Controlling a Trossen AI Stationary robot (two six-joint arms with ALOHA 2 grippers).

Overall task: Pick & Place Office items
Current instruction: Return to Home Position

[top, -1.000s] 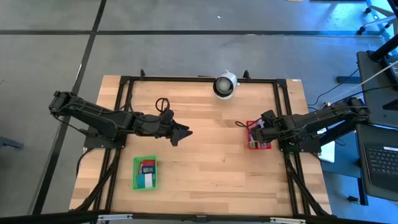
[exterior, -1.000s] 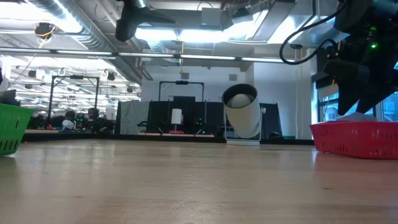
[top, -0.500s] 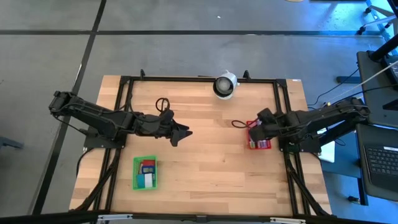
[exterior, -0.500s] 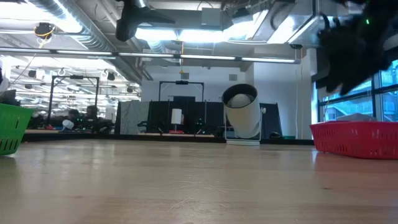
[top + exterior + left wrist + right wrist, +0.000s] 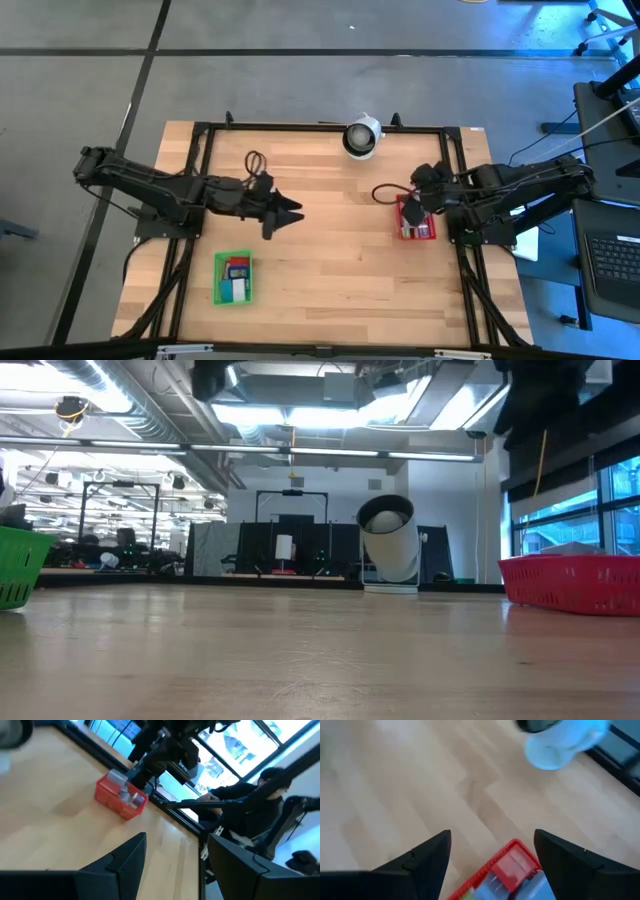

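Small blocky office items (image 5: 237, 268) lie in flat green bin (image 5: 218, 280) and red mesh bin (image 5: 570, 582). Nothing to carry, so left claw (image 5: 177, 839) wide, empty, over wooden tabletop (image 5: 340, 260); right claw (image 5: 492, 835) wide, empty, above red mesh bin.

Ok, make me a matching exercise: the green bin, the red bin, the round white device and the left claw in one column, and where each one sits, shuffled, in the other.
Things:
1. green bin
2. red bin
3. round white device
4. left claw

Places, as the high view shows them:
A. at the top edge of the table, in the middle
B. open, over bare wood left of centre
C. lower left part of the table
D. right side of the table, by the open right claw

Pairs: 1-C, 2-D, 3-A, 4-B
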